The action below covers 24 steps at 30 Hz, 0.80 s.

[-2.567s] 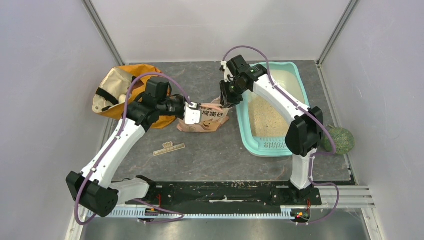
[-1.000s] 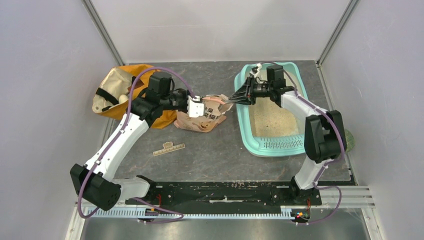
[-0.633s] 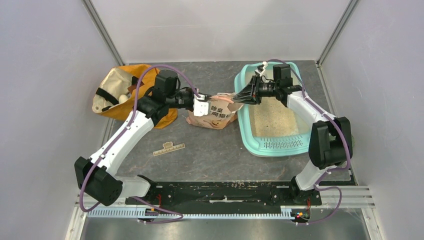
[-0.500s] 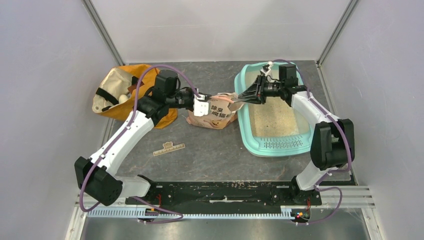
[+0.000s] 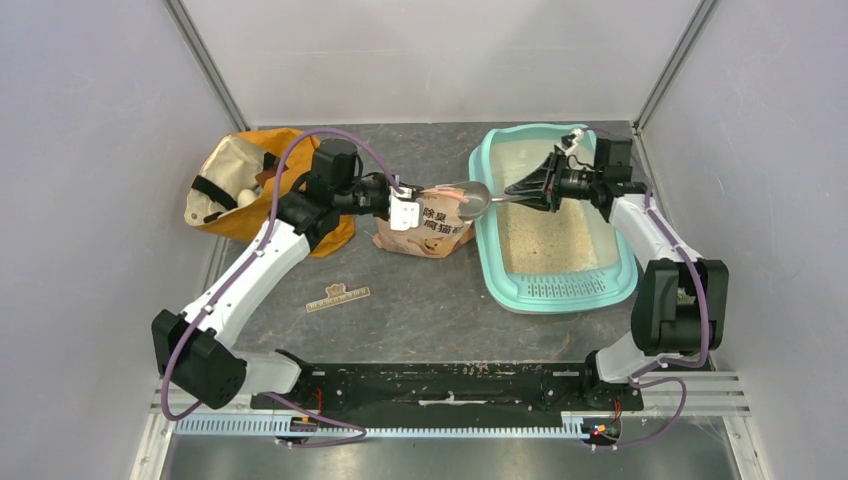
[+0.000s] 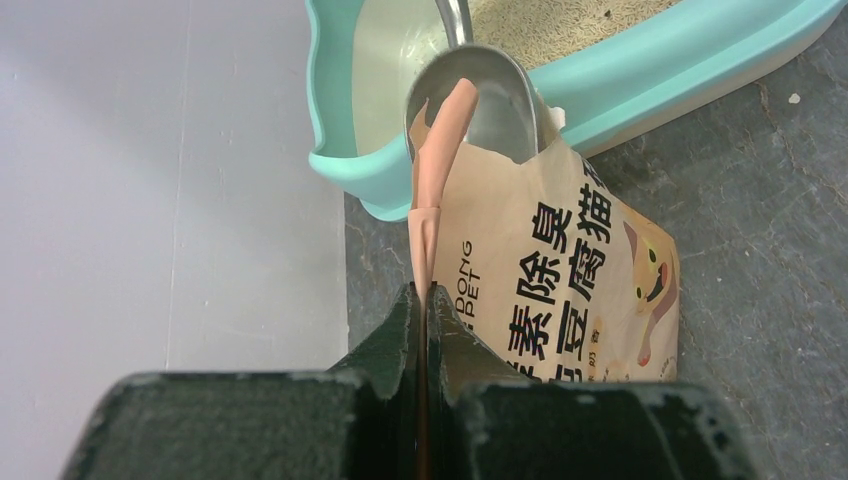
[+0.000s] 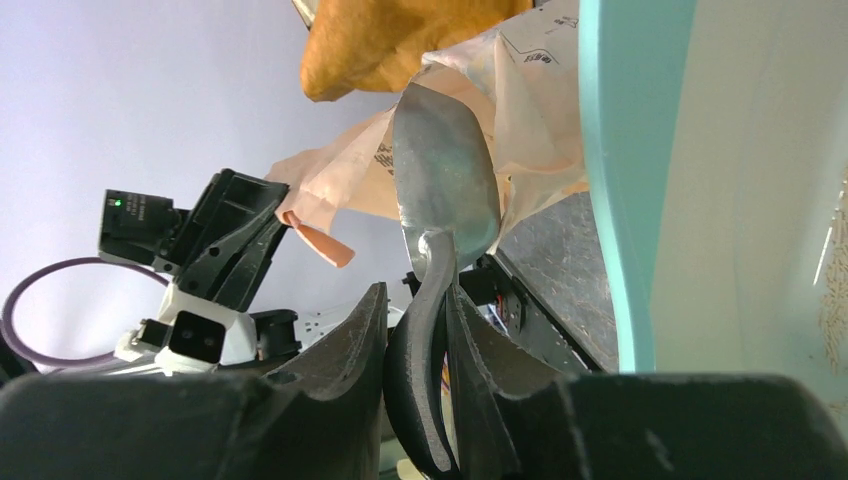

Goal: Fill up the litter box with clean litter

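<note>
Two grippers: you have both of them clamped on something; neither is free.
Strip: nearest to the bases a small pale strip (image 5: 338, 297) lies alone on the table; you cannot tell what it is.
Left gripper: the left gripper (image 6: 424, 305) pinches tight the pink top edge of the pouch (image 6: 540, 260) and holds its mouth up.
Pouch: it leans on the table just beside the left wall of the litter box (image 5: 478, 230).
Scoop: the bowl of the metal scoop (image 6: 490, 95) is at the pouch mouth and looks empty.
Right gripper: the right gripper (image 7: 425, 320) is closed on the thin scoop handle and reaches across the box.
Litter: the clean litter (image 5: 545, 235) covers the middle of the box thinly, and the far end shows bare cream floor, so I judge the filling is not finished.
Bag: the orange bag (image 5: 230, 180) sits far left, well apart.
Risk: if the scoop pushes the pouch wall, the thin pinched edge may slip out and the pouch may fall. A loaded bowl tilted before it passes the rim would drop granules on the table.
Hidden: how much litter remains in the pouch is not visible, and the scoop handle is mostly covered by the fingers.
</note>
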Available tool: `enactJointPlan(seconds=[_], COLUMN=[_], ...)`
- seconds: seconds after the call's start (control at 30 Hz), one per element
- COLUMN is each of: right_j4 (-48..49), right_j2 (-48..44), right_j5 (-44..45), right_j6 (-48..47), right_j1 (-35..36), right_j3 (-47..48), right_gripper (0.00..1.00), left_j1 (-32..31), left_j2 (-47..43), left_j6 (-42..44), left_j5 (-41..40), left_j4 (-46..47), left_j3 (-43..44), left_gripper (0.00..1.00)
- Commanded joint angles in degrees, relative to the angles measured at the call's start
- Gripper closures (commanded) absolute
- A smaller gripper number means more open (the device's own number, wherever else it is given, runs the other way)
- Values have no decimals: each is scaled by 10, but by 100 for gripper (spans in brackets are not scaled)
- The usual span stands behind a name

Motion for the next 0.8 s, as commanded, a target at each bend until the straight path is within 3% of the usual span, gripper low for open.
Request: enactJointPlan(seconds=[0.0,0.77], right_j4=[21,-220], right_j2=[-38,-83], right_j5=[-49,-112], right_j6=[15,-200], right_j1=[-32,-170], right_j3=[-7,-7], right_gripper=[100,100], left_j1=[-5,-9], left_j2=[5,28], left_j6=[-8,5], left_j5=[28,33], left_j4=[38,29], left_j3=[19,34], left_gripper=[98,98])
